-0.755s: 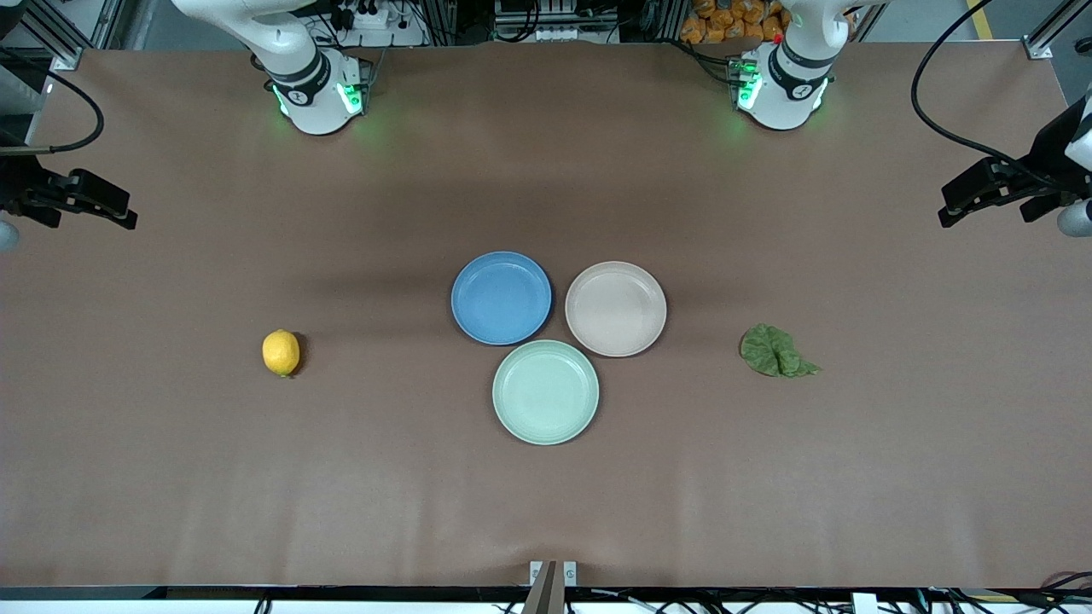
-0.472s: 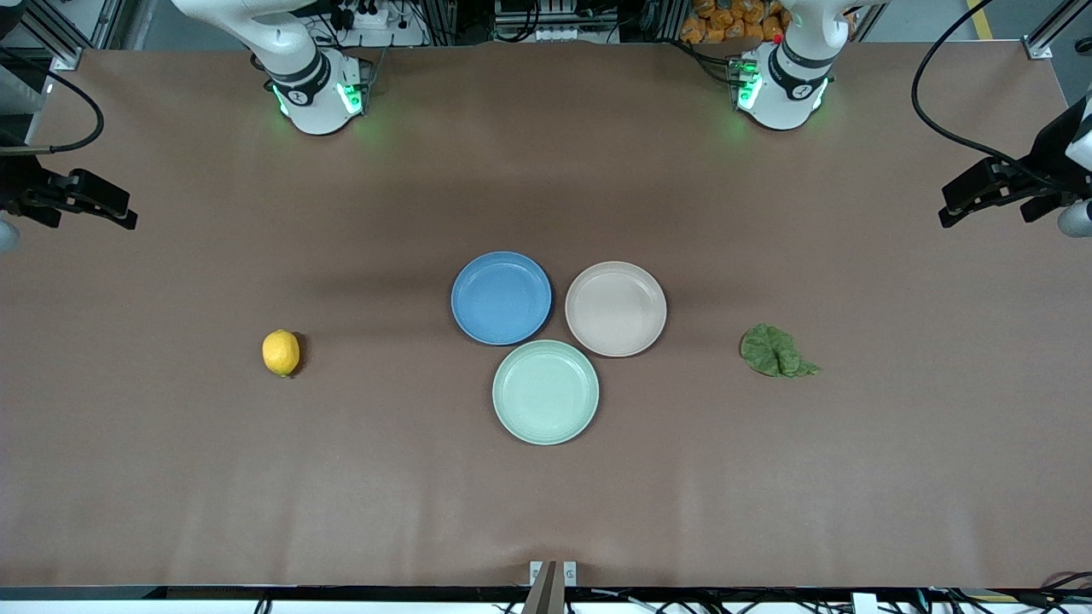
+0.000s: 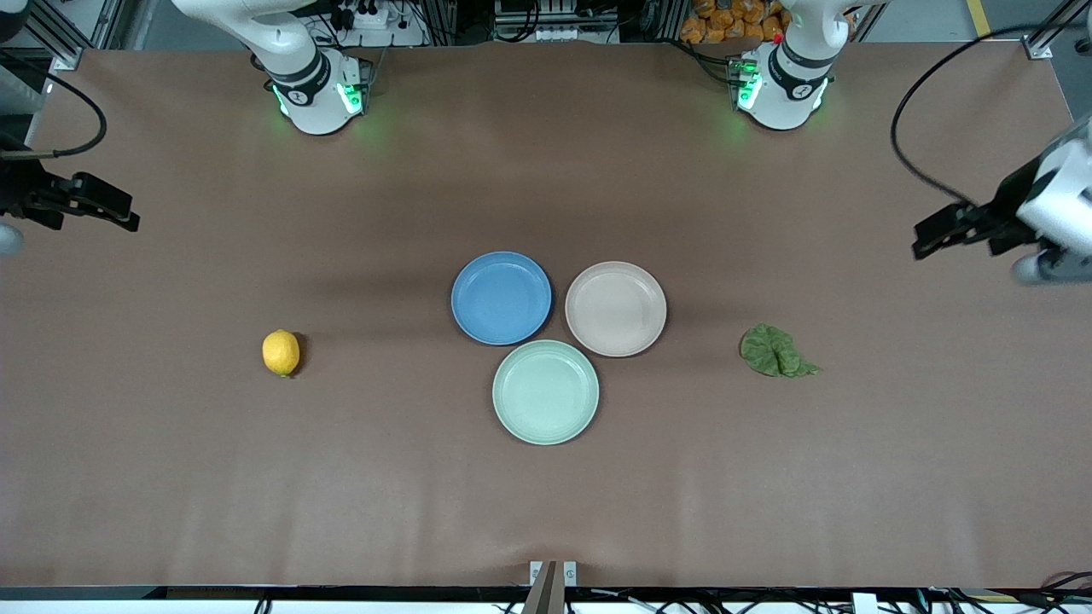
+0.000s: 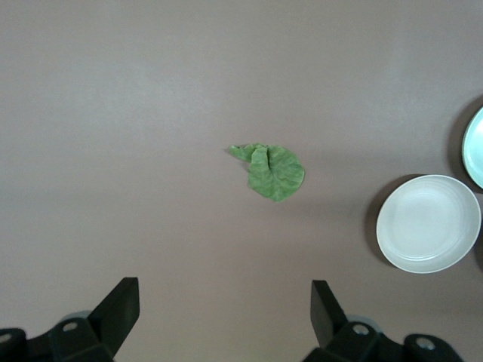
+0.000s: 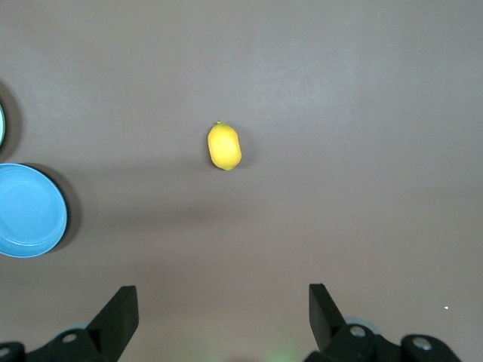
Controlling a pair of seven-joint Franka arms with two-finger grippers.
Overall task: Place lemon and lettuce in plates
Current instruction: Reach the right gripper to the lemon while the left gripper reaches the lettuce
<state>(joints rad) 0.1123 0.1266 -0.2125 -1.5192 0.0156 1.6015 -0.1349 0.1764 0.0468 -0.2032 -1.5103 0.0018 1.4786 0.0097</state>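
Brown table [image 3: 546, 512] carries blue plate [image 3: 501, 298], just beside it beige plate [image 3: 615, 308] and mint plate [image 3: 545, 391]; lemon [image 3: 281, 352] and lettuce [image 3: 775, 350] well apart from blue plate, at opposite ends

Lemon [image 3: 281, 352] and lettuce [image 3: 776, 350] flat on the table, flanking the plates [image 3: 501, 298] (blue, beige)

On the table [image 3: 171, 477] there are three plates: one blue plate [image 3: 501, 298], one pinkish-beige plate [image 3: 615, 308] and one mint-green plate [image 3: 545, 391]. There is also one lemon [image 3: 281, 352] and one lettuce leaf [image 3: 775, 350].
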